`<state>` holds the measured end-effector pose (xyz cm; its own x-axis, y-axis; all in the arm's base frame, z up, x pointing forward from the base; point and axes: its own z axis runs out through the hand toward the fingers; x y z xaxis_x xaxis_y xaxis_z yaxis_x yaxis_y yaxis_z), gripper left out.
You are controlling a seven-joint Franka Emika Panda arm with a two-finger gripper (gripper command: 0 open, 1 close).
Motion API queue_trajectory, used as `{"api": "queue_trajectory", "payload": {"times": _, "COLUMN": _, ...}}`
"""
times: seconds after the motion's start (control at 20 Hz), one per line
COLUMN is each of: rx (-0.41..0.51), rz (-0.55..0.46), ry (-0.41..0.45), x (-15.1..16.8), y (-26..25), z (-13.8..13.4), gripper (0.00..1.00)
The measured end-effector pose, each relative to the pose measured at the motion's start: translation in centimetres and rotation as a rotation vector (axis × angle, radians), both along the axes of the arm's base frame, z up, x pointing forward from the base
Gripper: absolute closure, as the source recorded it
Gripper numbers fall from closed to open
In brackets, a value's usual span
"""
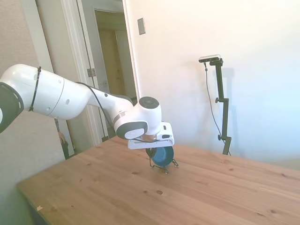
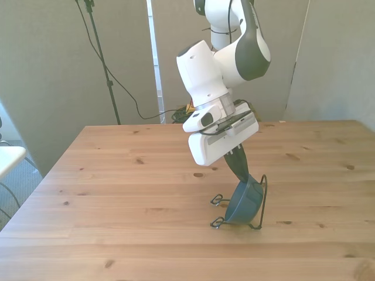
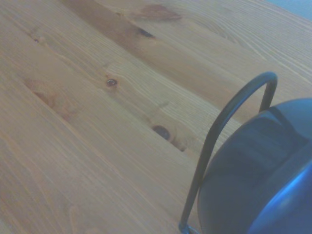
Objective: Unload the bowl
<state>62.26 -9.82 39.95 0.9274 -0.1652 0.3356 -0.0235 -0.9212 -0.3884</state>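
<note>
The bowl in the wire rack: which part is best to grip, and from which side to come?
Probably the upper rim of the bowl, from above. It stands on edge, leaning on the wire rack, so only the top rim is free. The gripper is already there.

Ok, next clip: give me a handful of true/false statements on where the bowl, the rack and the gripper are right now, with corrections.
1. The bowl stands on edge in the wire rack. True.
2. The bowl lies upside down on the bare table, away from the rack. False: it sits tilted inside the rack.
3. The gripper is down at the bowl's upper rim. True.
4. The gripper hangs high over the table, well clear of the bowl. False: in the front view its dark fingers reach the rim.
5. A second bowl is in the rack. False: only the one teal-blue bowl is there.
</note>
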Motion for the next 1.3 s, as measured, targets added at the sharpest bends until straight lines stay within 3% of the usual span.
{"api": "queue_trajectory", "payload": {"times": 0.6, "rx": -0.013, "rz": -0.005, "ry": -0.081, "x": -1.1, "y": 1.8, "z": 2.9, "gripper": 1.00}}
{"api": "queue_trajectory", "payload": {"times": 1.0, "rx": -0.050, "rz": -0.078, "ry": -0.079, "x": -7.7, "y": 5.0, "z": 3.4, "gripper": 1.00}}
{"api": "queue_trajectory", "payload": {"times": 1.3, "rx": -0.080, "rz": -0.160, "ry": 0.000, "x": -11.6, "y": 6.6, "z": 2.2, "gripper": 1.00}}
